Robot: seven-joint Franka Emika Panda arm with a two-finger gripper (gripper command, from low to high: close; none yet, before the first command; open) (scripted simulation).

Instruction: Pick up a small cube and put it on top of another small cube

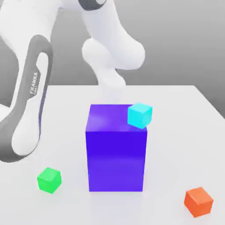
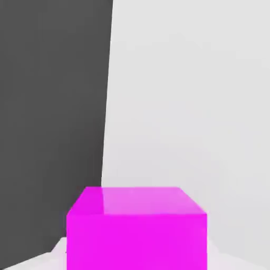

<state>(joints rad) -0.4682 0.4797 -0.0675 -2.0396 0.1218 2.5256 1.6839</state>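
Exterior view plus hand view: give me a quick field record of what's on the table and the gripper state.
table: white top
tall block: blue-purple, centre of the exterior view, hides the arm's lower end
cyan cube: at the tall block's upper corner, exterior view's right; whether it rests on the block cannot be told
green cube: on table, exterior view's left
orange cube: on table, exterior view's right
magenta cube: close before the hand camera
gripper: fingers apart, one on each side of the magenta cube; whether it holds anything cannot be told
stacking: not yet done

**Bright, even sim light**

My scene's lit soft & bright, no glare. Faint shadows under the purple block (image 1: 116, 149) on the white table (image 1: 176, 132). Edges crisp, no distortion. Hand view: magenta cube (image 2: 137, 229) evenly lit w/ pale sheen on top.
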